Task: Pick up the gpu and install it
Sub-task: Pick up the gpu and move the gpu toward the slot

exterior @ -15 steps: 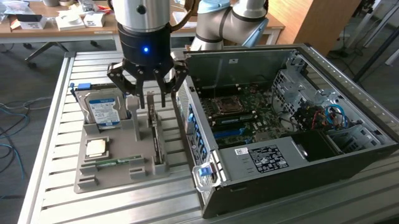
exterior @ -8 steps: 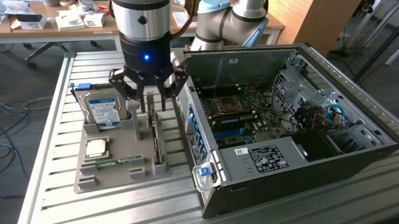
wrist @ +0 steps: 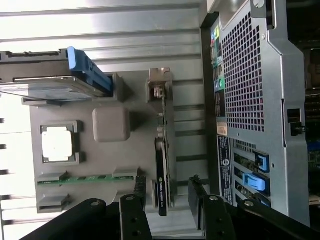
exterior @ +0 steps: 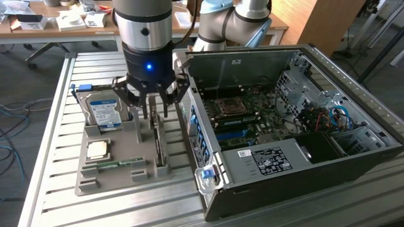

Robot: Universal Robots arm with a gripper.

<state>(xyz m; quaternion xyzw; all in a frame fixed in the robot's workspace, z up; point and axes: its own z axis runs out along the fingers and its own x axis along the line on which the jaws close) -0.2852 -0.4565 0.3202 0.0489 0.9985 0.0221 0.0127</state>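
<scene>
- The gpu shows edge-on in the wrist view, so both its faces are hidden; in the exterior view the hand partly covers it.
- The wrist view's edge cuts off the hard drive and the computer case.
- The print on the case's label is too small to read.

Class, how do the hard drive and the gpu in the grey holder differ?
The hard drive is a boxy silver block with a blue-white label; the gpu is a thin green card with a black cooler. The hard drive leans back; the gpu stands on edge. Both sit in the grey holder.
</scene>
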